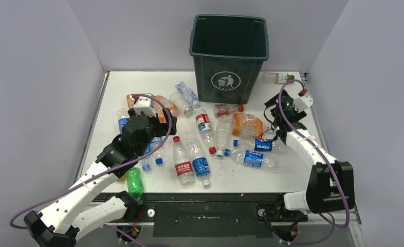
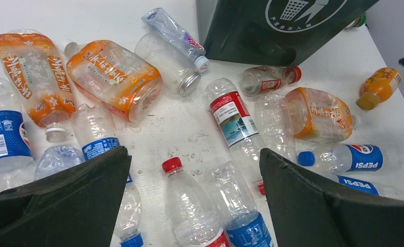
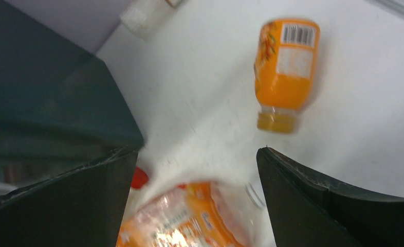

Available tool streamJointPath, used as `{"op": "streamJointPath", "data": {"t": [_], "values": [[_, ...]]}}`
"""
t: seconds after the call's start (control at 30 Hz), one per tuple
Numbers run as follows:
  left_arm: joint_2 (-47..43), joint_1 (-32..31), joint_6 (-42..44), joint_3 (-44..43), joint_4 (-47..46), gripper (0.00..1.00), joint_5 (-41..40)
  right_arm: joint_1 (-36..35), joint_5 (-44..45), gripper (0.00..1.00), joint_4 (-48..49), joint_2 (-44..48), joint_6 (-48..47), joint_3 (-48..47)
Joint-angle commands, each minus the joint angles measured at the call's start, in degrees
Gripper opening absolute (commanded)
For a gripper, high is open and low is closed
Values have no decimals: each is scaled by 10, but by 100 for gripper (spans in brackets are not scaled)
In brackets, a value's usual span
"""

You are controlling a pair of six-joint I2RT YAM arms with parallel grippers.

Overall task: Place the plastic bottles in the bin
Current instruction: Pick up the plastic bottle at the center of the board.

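PEPSI bottle (image 2: pixel 362 157) is lying by the right edge of the desk (image 1: pixel 287 177); left gripper (image 2: pixel 195 170) and right gripper (image 3: pixel 197 159) are gaping wide, empty; orange bottle (image 3: pixel 286 72) is showing a blurred barcode

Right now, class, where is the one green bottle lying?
In the top view, the green bottle lies at the near-left edge of the table, close beside the left arm and left of the red-labelled clear bottle.
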State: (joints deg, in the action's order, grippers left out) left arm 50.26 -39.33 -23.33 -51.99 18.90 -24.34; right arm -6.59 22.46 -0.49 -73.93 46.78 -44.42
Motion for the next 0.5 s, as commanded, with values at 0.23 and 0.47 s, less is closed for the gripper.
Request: {"op": "streamJointPath", "data": {"t": [0.23,0.47], "values": [[-8,-3,-11,-13,-16,96,18,128,-21,90,9,-194,6,-162],[9,-4,-10,-21,-5,96,28,144,-9,90,-36,-281,-30,-222]]}}
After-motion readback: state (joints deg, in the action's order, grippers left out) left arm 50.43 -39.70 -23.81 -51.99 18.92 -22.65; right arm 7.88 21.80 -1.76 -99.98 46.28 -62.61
